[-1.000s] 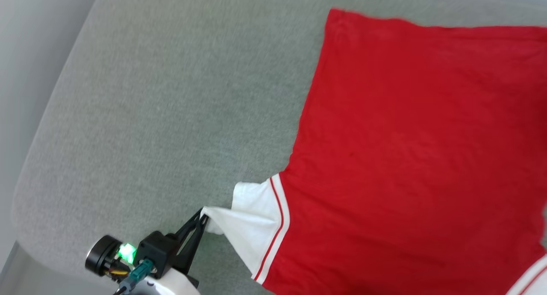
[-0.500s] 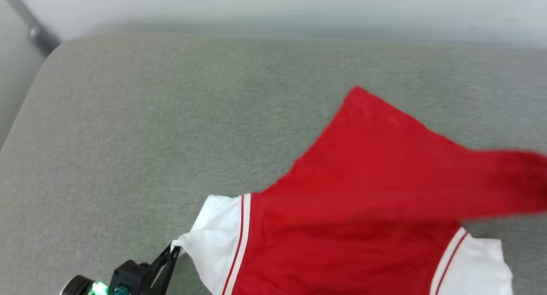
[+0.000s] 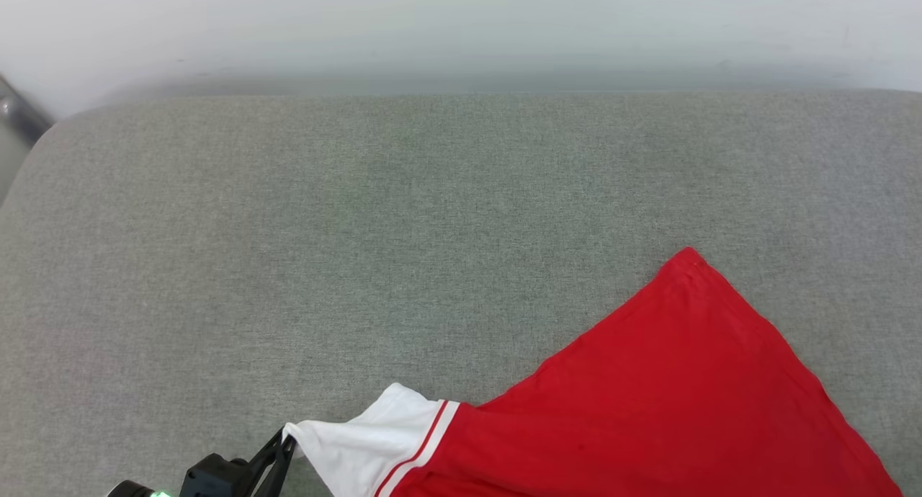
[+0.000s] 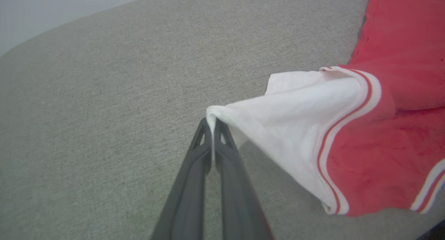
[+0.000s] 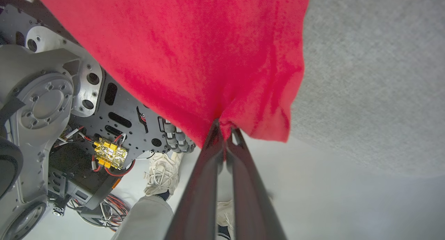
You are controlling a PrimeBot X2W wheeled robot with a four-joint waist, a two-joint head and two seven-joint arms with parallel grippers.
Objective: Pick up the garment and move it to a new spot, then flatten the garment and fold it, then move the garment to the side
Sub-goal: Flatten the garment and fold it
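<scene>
Garment (image 3: pixel 648 396), cut off by head view's lower edge, is clenched in left gripper (image 4: pixel 212 122) and right gripper (image 5: pixel 225 127).

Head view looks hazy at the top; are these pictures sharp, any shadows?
Head view: wall hazy beyond the grey surface, garment crisp. Left wrist view: even light, faint shadow under the white sleeve, left gripper soft near the lens. Right wrist view: garment grainy up close.

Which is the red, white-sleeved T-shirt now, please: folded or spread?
Spread: the red white-sleeved T-shirt lies open across the grey fabric cushion, sleeve pinched by the left hand.
</scene>
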